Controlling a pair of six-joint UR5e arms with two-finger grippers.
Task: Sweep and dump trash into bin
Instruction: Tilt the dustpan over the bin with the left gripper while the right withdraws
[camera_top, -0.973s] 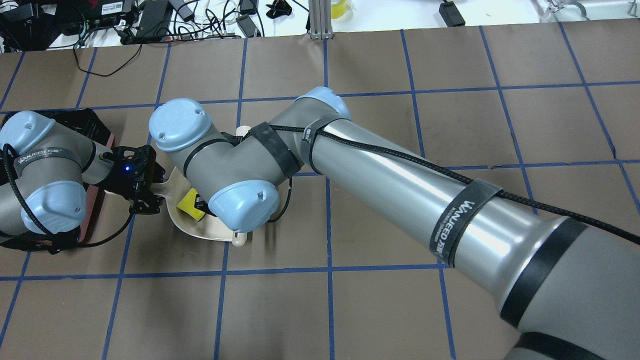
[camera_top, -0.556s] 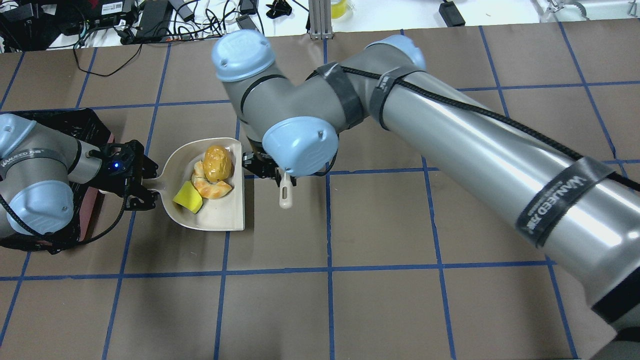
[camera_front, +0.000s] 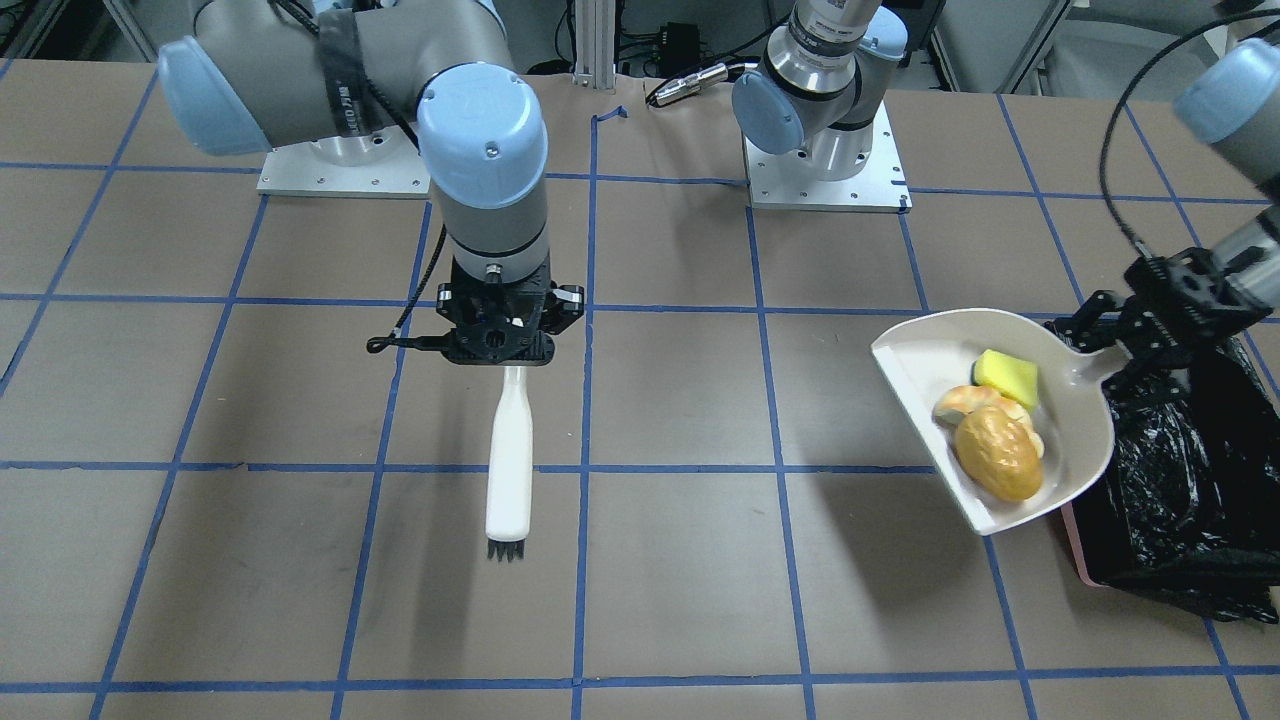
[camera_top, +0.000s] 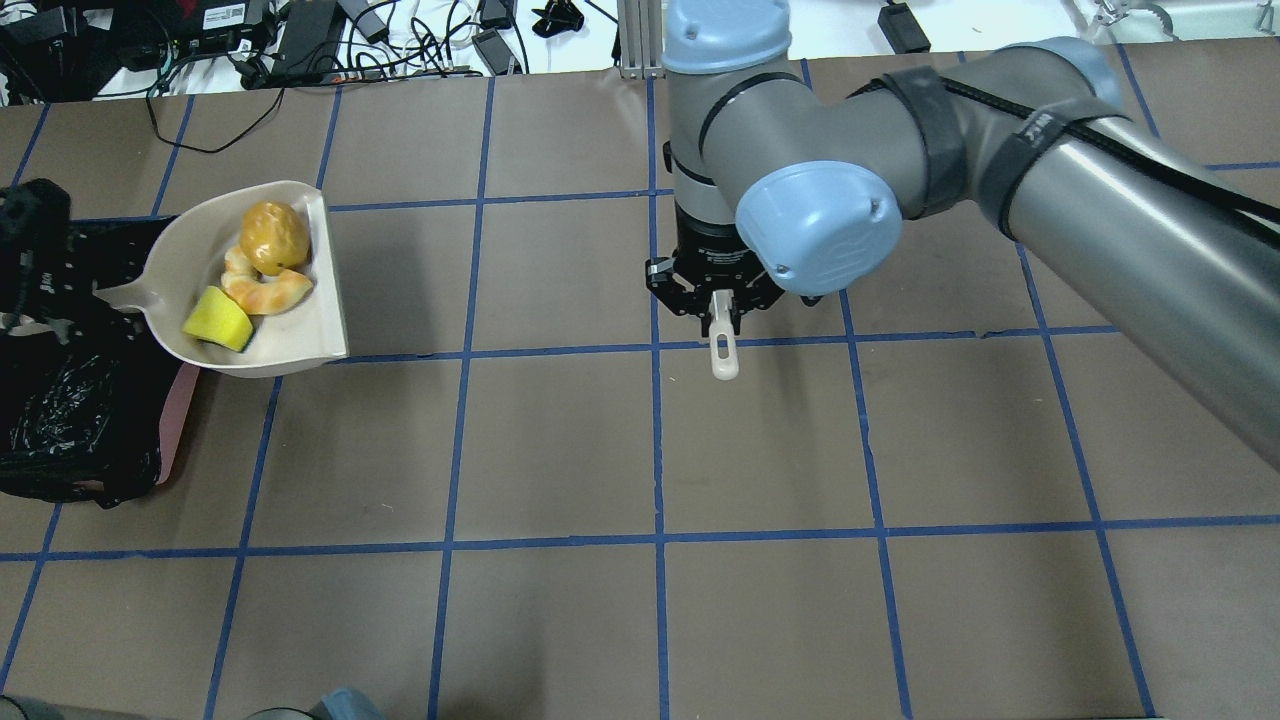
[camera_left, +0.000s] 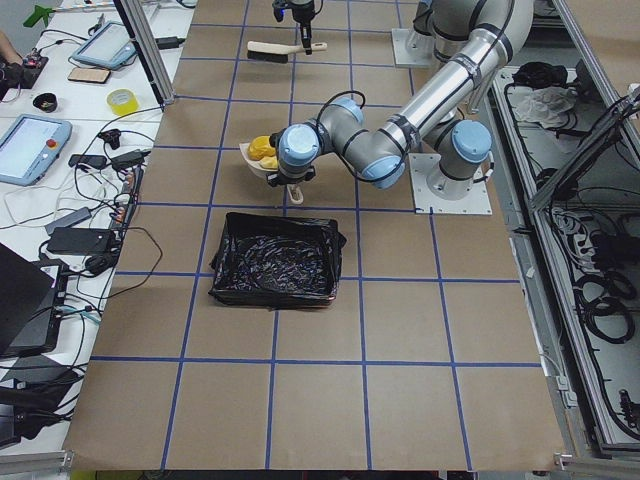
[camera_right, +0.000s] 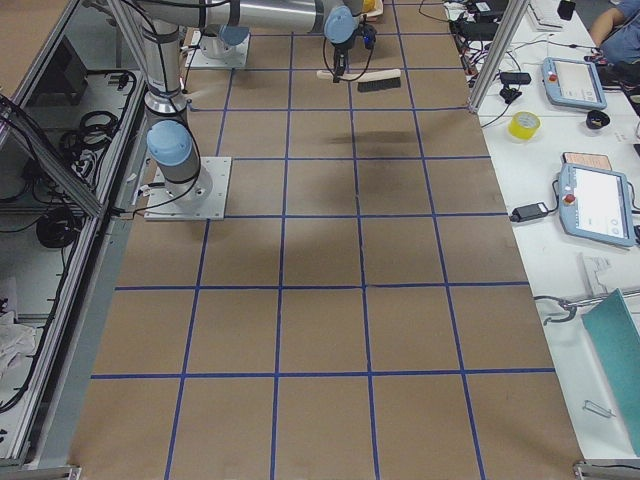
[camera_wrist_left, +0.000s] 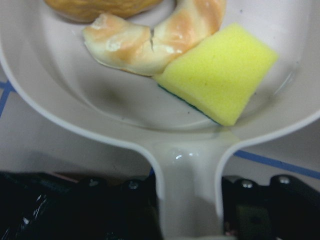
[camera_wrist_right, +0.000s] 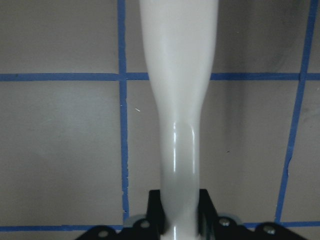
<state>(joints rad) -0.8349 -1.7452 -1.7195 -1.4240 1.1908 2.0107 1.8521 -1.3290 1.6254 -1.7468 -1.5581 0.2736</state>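
three pieces of trash lie together in a beige plastic dustpan with a handle (camera_top: 310, 335). a golden-brown wrinkled potato-like lump (camera_top: 273, 235) sits toward the pan's open edge. touching it is a tan curved half-ring bread piece (camera_top: 268, 291), streaked pale and orange. a yellow-green sponge wedge (camera_top: 217, 320) leans on the bread, nearest the handle. the smooth, shallow pan is lifted off the brown paper-covered table with blue tape grid lines (camera_top: 560, 450) and throws a shadow on it. it hangs just beside the rectangular pink-sided bin (camera_front: 1180, 500), which is lined with a shiny, crinkled black plastic bag. the left gripper (camera_front: 1108, 352) is clenched on the pan's handle, above the bin's edge. well apart, near the table's middle, the right gripper (camera_front: 505, 345) grasps a white plastic brush with dark bristles (camera_front: 509, 460) by its handle, above the table.
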